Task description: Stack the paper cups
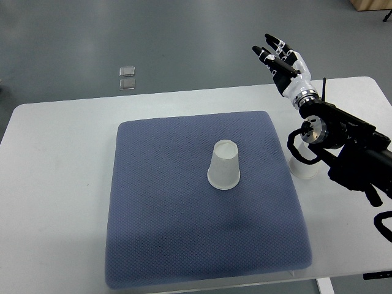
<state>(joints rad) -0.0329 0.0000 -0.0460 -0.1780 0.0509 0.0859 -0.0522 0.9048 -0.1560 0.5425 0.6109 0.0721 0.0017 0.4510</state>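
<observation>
Looking down on: white table (55,184) with a blue-grey mat (171,245) covering most of its middle.
Right hand: right hand (280,58) was raised past the table's far right edge, over the grey floor (184,37); fingers were spread and straight, gripping nothing.
Right arm: black forearm (349,144) came in from the right edge, crossing the table's right strip.
Left arm: not visible.
Cup on mat: one paper cup (224,165) stood upside down near the mat's centre, slightly right, well apart from the hand.
Second cup: another white cup (302,168) sat on bare table just beside the mat's right edge, mostly hidden under the arm; possibly upside down too, hard to tell.
Mat edges: front-right corner lay close to the table's front edge; far edge left a bare strip of table.
Open room: left half of mat was bare, wide bare table on the left side.
Floor: two small clear squares (127,78) lay beyond the far edge.
</observation>
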